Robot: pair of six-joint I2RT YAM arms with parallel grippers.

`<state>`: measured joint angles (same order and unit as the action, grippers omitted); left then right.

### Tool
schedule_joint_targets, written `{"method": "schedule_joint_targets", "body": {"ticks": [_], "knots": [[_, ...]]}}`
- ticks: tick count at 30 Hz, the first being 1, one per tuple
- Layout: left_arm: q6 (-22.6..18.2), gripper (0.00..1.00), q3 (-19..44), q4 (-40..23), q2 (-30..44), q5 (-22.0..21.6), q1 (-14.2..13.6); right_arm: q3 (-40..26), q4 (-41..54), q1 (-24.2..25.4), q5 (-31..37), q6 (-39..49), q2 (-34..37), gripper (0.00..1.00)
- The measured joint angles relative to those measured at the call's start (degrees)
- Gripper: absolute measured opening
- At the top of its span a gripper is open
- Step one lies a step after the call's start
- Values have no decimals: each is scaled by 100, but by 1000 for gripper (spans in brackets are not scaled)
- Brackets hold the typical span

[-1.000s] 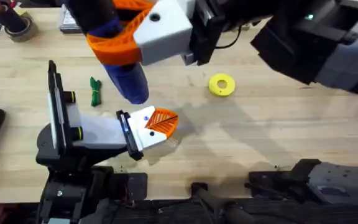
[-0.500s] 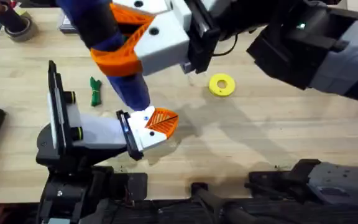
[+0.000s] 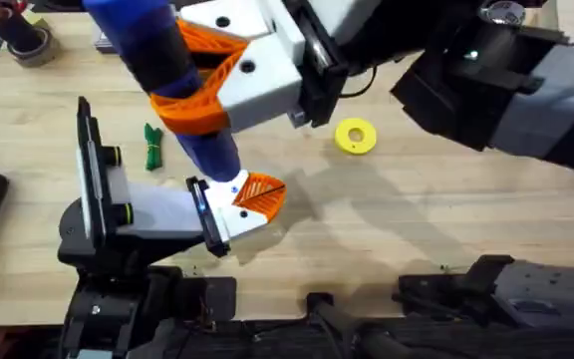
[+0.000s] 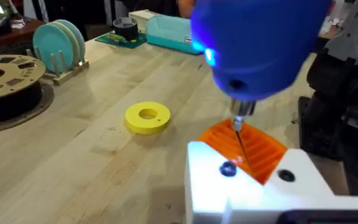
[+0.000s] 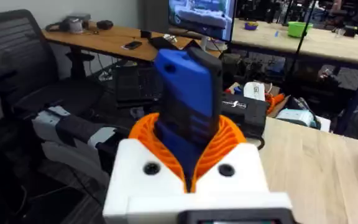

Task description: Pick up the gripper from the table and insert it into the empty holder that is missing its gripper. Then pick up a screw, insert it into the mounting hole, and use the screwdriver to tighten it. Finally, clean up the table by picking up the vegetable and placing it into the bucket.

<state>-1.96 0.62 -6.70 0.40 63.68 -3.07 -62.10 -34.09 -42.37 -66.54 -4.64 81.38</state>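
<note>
Screwdriver (image 3: 182,95) clamped in right gripper (image 3: 212,75), orange ribbed pads (image 3: 192,108) pressed on both sides of blue barrel; in right wrist view, barrel (image 5: 188,109) standing up between the pads (image 5: 229,140); held steeply tilted over table (image 3: 417,229), thin metal tip (image 4: 240,134) pointing down at mount face; blue light lit on barrel in left wrist view. Holder (image 3: 229,217) at end of black-and-white arm (image 3: 128,214) lying on table at near left; orange gripper (image 3: 262,194) seated in it, ribbed wedge sticking out toward right; same wedge (image 4: 253,149) seen past white block (image 4: 253,186) in left wrist view, screw head (image 4: 227,168) sitting in one hole of white face, second hole beside it filled by black screw; tip contact with screw: cannot tell. Left gripper: cannot tell open or closed. Vegetable (image 3: 152,147) lying on table just left of screwdriver barrel, beside upright black plate of mounted arm, not touching either. Yellow ring (image 3: 356,137) flat on table well right of holder; also (image 4: 148,117). Filament spool (image 4: 8,78), teal plates in rack (image 4: 61,43) and teal pouch (image 4: 173,34) toward far edge in left wrist view; tape roll (image 3: 30,42) at far left corner in overhead.
</note>
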Motion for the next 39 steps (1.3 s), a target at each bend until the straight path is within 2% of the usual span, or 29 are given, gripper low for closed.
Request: {"method": "schedule_joint_targets", "body": {"ticks": [39], "knots": [[0, 9, 1, 0, 0, -1, 0, 292, -72, -74, 29, 198, 0, 25]]}}
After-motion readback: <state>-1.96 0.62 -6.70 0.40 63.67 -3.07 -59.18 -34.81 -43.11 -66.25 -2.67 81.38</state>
